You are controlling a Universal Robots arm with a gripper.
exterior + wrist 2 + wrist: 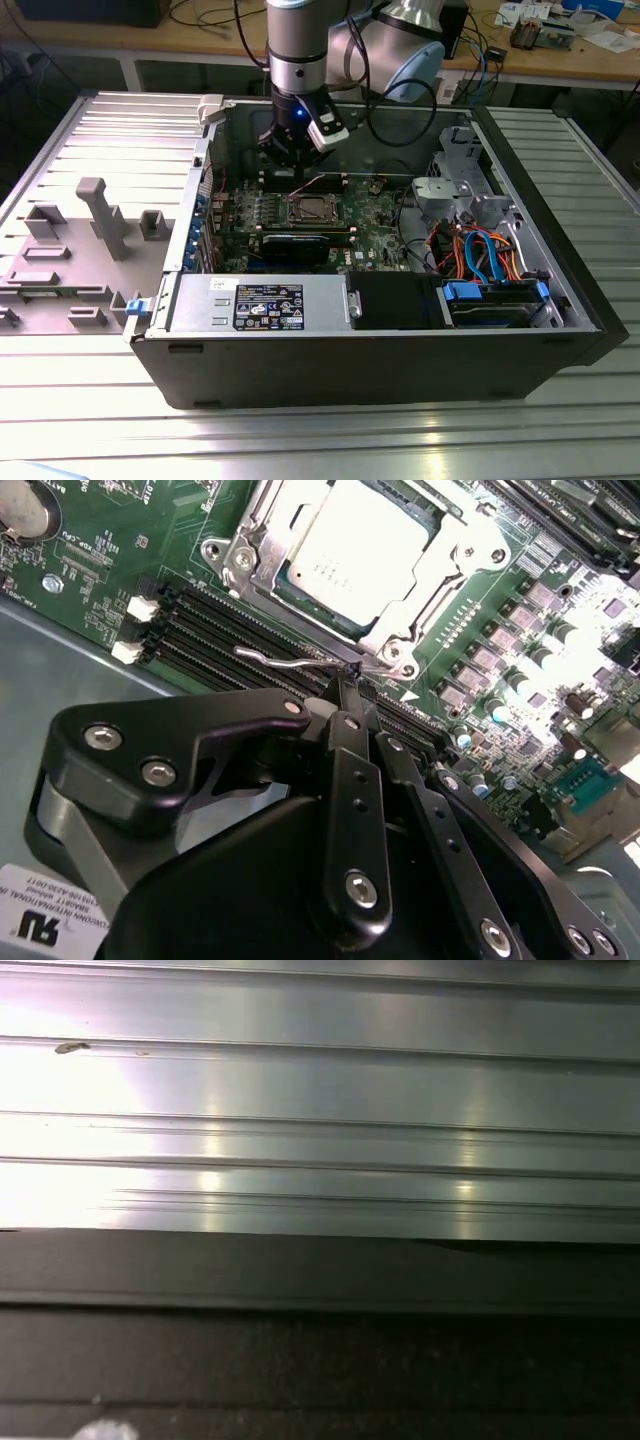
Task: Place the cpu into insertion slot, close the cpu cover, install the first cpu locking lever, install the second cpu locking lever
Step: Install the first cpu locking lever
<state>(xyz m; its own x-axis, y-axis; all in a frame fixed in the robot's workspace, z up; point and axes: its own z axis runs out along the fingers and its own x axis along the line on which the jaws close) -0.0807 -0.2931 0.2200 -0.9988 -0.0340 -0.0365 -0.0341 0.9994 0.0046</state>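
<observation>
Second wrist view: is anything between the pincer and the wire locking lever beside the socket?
Nothing visible. The pincer has its tips right at the thin wire lever, which lies over the black memory slots next to the closed cpu cover, with the cpu seated.

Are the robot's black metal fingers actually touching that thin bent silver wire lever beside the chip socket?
Touching. In the second wrist view the black gripper is closed, its tips against the thin silver wire lever beside the socket.

Electronics lab: cable-strewn workbench [560, 55], open computer case [380, 330] on slotted aluminium table [300, 440].
</observation>
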